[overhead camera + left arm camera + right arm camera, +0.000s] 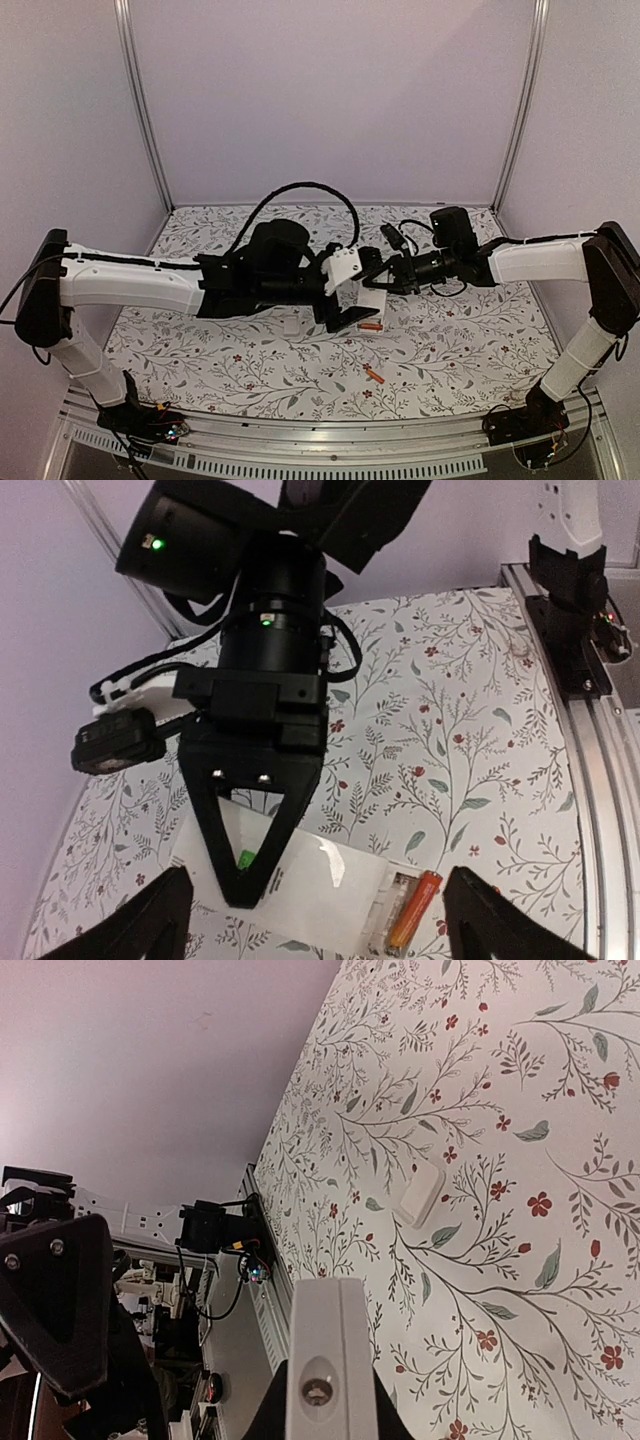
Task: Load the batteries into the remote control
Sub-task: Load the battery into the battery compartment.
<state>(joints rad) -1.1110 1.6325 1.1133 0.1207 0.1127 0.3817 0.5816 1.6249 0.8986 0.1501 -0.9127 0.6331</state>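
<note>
The remote control (pixel 330 880) is a white bar held above the table, its battery recess facing up. My right gripper (pixel 245 875) is shut on its far half, seen end-on in the right wrist view (pixel 330 1360). One orange battery (pixel 415 912) lies in the recess along its outer edge. My left gripper (pixel 320 930) is open, with one finger on each side of the remote and touching nothing. In the top view the remote control (pixel 372 300) hangs between both arms, and a second battery (pixel 374 376) lies loose on the table in front of it.
A small white cover plate (pixel 421 1194) lies flat on the flowered table cloth (pixel 460 350). The metal rail (pixel 330 440) with the arm bases runs along the near edge. Purple walls close off the back and sides.
</note>
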